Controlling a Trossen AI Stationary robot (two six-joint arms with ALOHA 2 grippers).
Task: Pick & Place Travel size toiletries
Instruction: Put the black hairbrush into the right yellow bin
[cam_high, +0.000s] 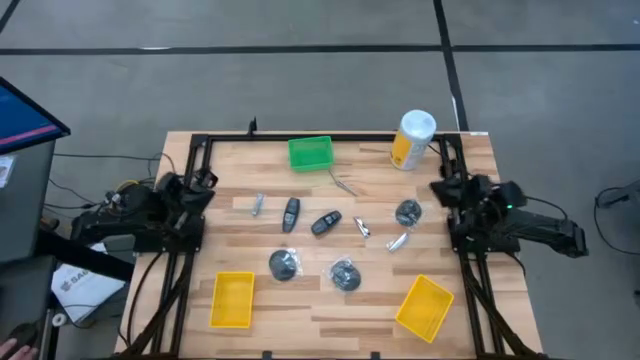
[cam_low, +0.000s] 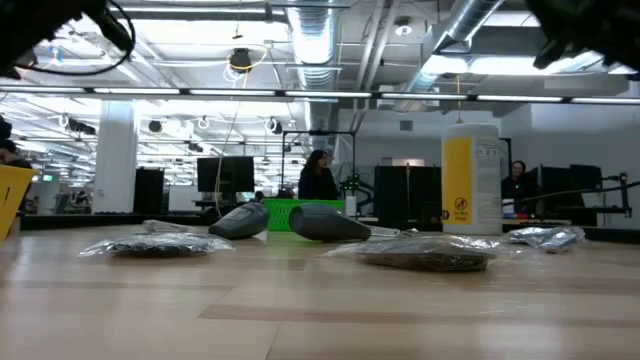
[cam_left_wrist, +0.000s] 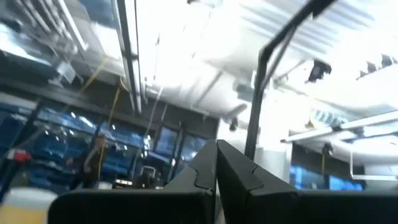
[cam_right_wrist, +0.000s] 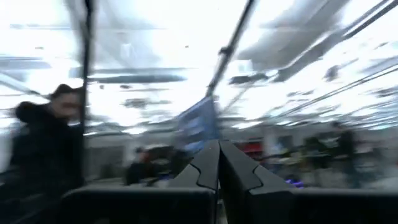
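High view, left to right: the left gripper (cam_high: 196, 186) sits folded back at the left edge of the table (cam_high: 470, 270), its fingers pressed together on nothing, as the left wrist view confirms with its lens aimed up at the ceiling. At lower left of centre lies a yellow tray (cam_high: 232, 299), with a green tray (cam_high: 310, 152) at upper centre. Between them the travel-size toiletries are scattered across the middle of the frame: a slim silvery piece (cam_high: 257, 204) at centre left, two dark oval pieces (cam_high: 291, 213) (cam_high: 325, 222) side by side, a black round bundle (cam_high: 284, 264) below them and a second one (cam_high: 346, 275) just to its right (each looks bagged in clear film), then more silvery pieces (cam_high: 362, 227) (cam_high: 397, 241) and a third dark bundle (cam_high: 408, 212) at centre right. A thin metal piece (cam_high: 344, 184) lies just below the green tray. A white-and-yellow canister (cam_high: 411, 140) stands at upper right, and a second yellow tray (cam_high: 424, 307) sits tilted at lower right. The right gripper (cam_high: 452, 190) is moving quickly at the right edge, fingers likewise together and empty.

No item is in a tray, so the job appears not yet begun. The next move would call for one arm to unfold, spread its fingers and come down over the nearest piece; the flat, film-wrapped bundles may be slippery to pinch.
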